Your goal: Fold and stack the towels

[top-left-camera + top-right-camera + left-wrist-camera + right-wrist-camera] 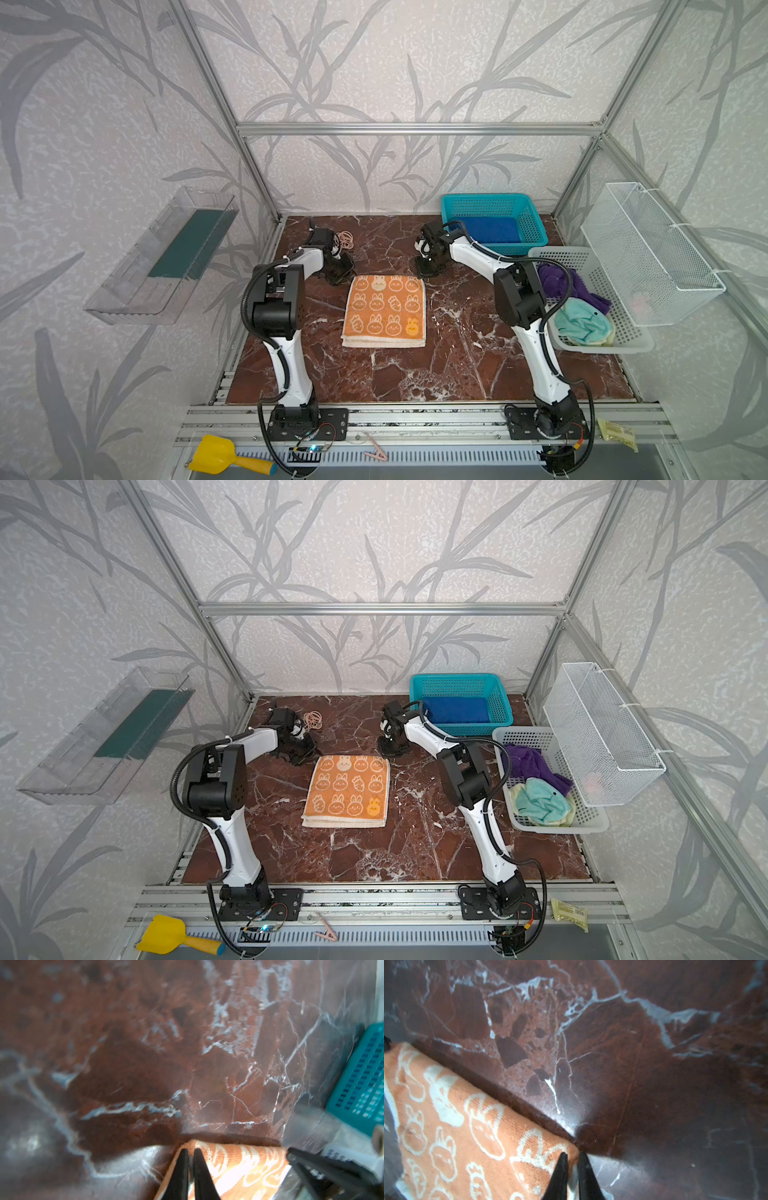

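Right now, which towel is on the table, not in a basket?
The orange rabbit towel; blue towel sits in the teal basket, purple towel and teal towel in the white basket.

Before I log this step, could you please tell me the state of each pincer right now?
Left pincer: closed, pinching a far corner of the orange towel.
Right pincer: closed, pinching the towel's other far corner.
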Robot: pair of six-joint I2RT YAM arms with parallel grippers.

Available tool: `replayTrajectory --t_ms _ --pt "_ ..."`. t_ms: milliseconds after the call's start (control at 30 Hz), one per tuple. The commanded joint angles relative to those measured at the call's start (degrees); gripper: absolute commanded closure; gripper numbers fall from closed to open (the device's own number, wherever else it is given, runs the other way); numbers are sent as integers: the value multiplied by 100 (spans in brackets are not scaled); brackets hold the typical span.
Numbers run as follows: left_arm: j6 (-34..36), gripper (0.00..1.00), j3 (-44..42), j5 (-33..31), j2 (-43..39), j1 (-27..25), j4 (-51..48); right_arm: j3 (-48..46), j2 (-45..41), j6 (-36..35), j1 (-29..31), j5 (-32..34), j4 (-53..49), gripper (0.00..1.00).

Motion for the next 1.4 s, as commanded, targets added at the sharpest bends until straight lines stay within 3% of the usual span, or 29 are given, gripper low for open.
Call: replayTrajectory --t_ms 0,333,567,900,1367 --pt "44 100 -86 191 -386 6 386 218 -34 -131 -116 -40 -84 99" --pt "100 100 -623 464 -1178 6 909 -59 -864 -644 -219 380 -10 100" --pt "223 100 -1396 535 -1807 -1 1083 -1383 -1779 -721 -163 -16 771 100" --pt "197 100 -2499 672 -2181 58 1333 -3224 -2672 -906 445 196 1377 100" --pt "391 100 -2020 569 -2697 258 463 -2068 -2602 -1405 383 818 355 100"
